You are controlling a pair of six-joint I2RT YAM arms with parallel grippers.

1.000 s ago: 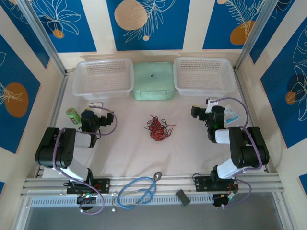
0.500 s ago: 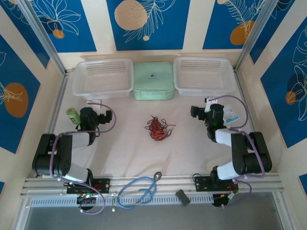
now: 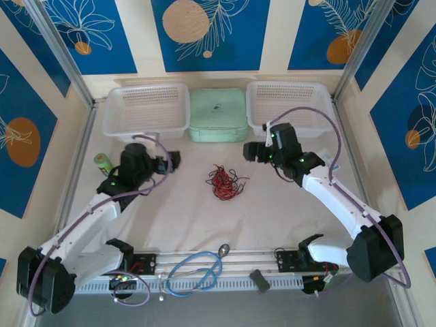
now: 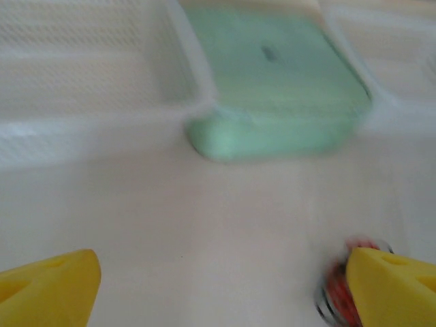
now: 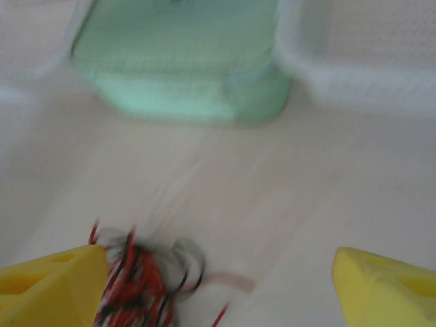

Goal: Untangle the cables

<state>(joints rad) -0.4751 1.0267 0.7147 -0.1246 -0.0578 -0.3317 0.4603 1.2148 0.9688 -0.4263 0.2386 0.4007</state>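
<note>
Cables [image 3: 223,182]: one red-and-black tangle lying mid-table, between both grippers, touching neither. Two clear mesh baskets sitting at far edge, left basket [image 3: 146,109] and right basket [image 3: 289,105], one mint lidded box [image 3: 218,114] sitting between them. Left gripper [image 4: 218,293] and right gripper [image 5: 218,289]: wrist views, blurred, showing yellow fingers standing wide apart, gripping nothing. Top view adding one green canister [image 3: 102,163] at left, one light-blue loop [image 3: 197,271] lying at near rail.

left basket [image 3: 145,109] — translucent perforated plastic | green box [image 3: 218,117] — smooth matt plastic
</note>
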